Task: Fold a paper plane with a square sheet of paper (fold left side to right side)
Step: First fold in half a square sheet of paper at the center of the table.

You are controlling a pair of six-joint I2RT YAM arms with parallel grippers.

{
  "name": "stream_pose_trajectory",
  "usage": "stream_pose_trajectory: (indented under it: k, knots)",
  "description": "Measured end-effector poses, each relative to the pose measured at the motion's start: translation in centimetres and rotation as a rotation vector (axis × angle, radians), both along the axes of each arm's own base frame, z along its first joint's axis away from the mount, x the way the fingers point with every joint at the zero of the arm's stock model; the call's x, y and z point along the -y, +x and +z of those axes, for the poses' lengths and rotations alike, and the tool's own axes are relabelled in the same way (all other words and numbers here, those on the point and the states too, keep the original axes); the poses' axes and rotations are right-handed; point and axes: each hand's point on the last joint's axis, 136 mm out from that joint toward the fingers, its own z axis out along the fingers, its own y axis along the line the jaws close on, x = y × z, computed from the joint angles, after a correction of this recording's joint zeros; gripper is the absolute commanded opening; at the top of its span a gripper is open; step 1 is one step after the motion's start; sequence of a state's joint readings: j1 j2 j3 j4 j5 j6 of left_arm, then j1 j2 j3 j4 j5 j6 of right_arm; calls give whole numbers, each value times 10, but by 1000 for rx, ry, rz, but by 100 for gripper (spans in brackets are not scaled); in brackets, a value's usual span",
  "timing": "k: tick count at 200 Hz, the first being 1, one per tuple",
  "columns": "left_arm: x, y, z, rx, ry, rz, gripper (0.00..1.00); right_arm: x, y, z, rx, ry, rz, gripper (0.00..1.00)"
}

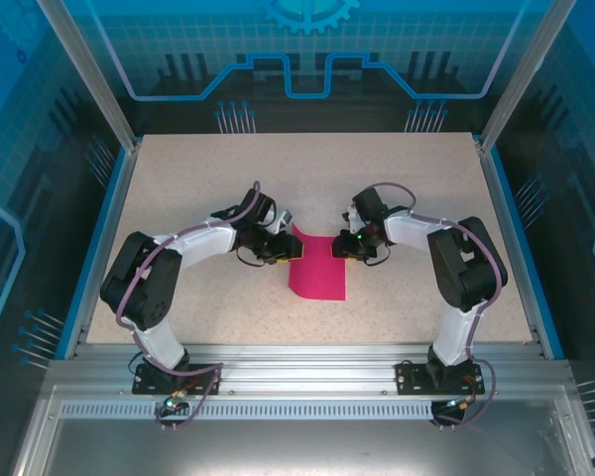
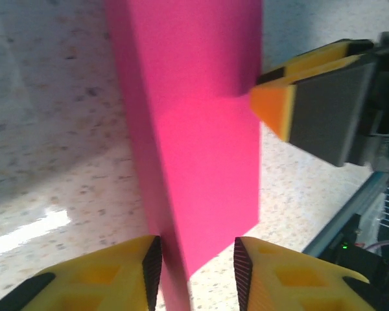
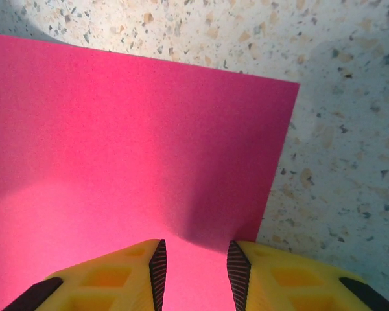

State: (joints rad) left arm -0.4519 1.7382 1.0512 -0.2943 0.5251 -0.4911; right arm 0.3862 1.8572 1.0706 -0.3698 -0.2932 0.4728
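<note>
Speckled beige tabletop [image 1: 178, 188] carries your square sheet of paper [image 1: 317, 270] at its middle, between the two arms. Your left gripper [image 2: 198, 262] straddles the sheet's raised left edge, fingers slightly apart. Your right gripper [image 3: 196, 259] sits over the right edge, fingers likewise narrowly parted.

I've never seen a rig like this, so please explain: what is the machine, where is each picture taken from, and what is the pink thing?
Two robot arms are bolted at the near edge of a speckled table. The overhead picture comes from a fixed camera above and behind them. The other two come from a camera on each wrist, so the yellow fingers at the bottom are that arm's own. The left gripper and right gripper both reach a pink square sheet of paper, its left edge between the left fingers and its right edge under one of the right fingers. Whether they pinch it, I cannot tell.
</note>
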Motion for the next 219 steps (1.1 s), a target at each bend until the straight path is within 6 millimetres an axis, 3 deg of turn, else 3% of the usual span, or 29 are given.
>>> stream_pose_trajectory:
  k: [42,91,118,144,168,184,200,219]
  knots:
    - [24,-3,12,21,-60,-38,44,-9,0,2,6,73,-4,36]
    - [35,-3,2,-2,-73,-45,41,-11,-3,10,-3,150,-20,43]
    - [39,-5,-7,-23,-65,-53,36,-14,-1,29,25,223,-32,52]
    - [41,-6,-7,-25,-65,-56,32,-27,8,51,76,318,-18,53]
    - [43,-4,-4,-16,-70,-58,31,-34,11,58,85,370,-15,53]
    - [43,-3,-3,-13,-72,-58,31,-36,12,58,78,382,-21,51]
    - [43,-3,-4,-13,-72,-58,31,-37,12,55,63,389,-30,43]
    - [43,-3,-3,-12,-72,-58,31,-40,12,51,41,399,-34,28]
